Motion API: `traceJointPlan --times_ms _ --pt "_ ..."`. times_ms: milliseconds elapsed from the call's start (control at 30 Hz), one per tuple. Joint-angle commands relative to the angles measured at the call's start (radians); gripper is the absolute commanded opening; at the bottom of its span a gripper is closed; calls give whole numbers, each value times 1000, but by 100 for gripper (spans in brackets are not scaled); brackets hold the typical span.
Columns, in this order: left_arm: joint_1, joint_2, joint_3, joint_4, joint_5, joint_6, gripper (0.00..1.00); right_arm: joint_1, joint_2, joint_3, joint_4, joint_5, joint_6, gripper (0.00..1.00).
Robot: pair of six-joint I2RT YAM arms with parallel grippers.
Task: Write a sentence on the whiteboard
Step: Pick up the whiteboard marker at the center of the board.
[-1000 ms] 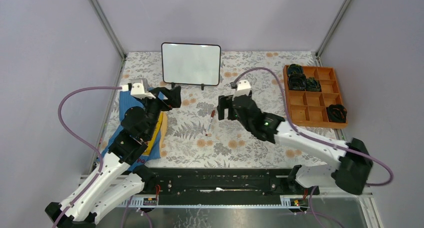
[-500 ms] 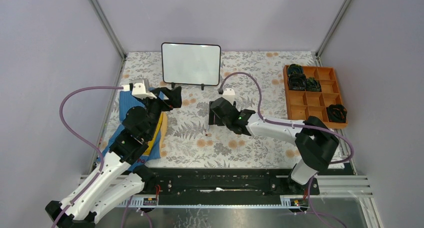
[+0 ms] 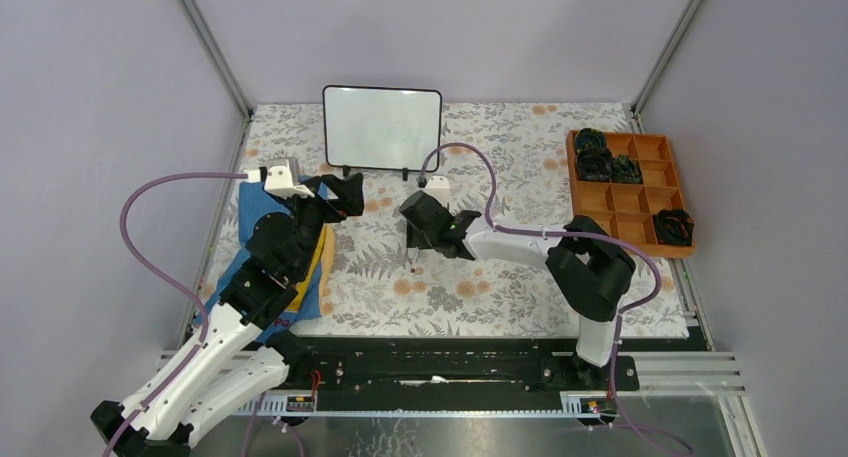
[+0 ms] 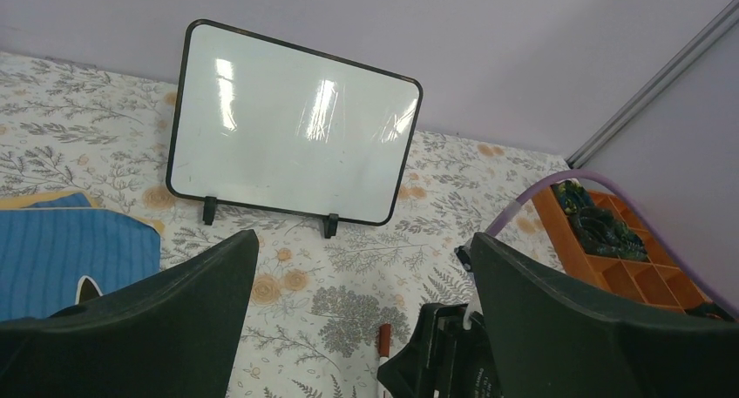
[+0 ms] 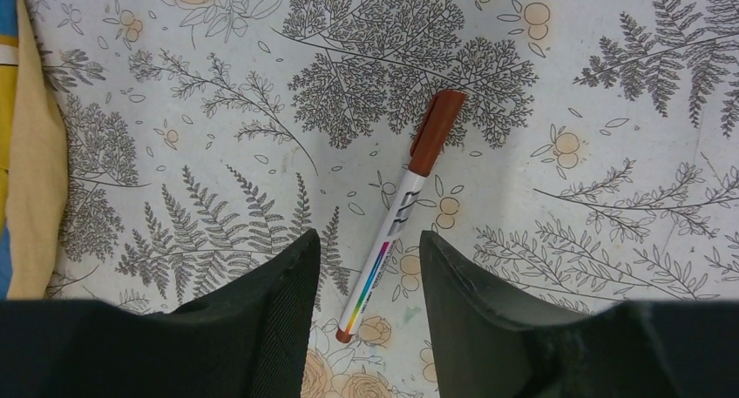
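The whiteboard point(image 3: 382, 127) stands upright at the back of the flowery table point(image 3: 500, 297), and its face is plain white. The left gripper point(image 4: 362, 241) is wide open and holds nothing. The right gripper point(image 5: 368, 237) is low over the brown-capped pen point(image 5: 396, 211). Its fingers are half open, one on each side of the pen, not touching it.

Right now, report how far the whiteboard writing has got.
Done: nothing; the whiteboard is blank. In hand: the right end effector straddles the capped marker lying on the table, jaws not yet on it; the left end effector hangs open. Left: grasp, uncap, write.
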Motion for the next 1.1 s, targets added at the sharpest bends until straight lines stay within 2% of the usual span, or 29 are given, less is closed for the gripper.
traceJointPlan --times_ms 0,367,1067 --pt "-10 0 0 34 -25 8 99 7 37 65 -27 -2 0 51" --pt "-13 4 2 28 -28 5 99 4 112 88 -60 -10 -5 46" --pt "-18 14 3 27 -29 3 99 -28 128 12 -73 -33 -18 37"
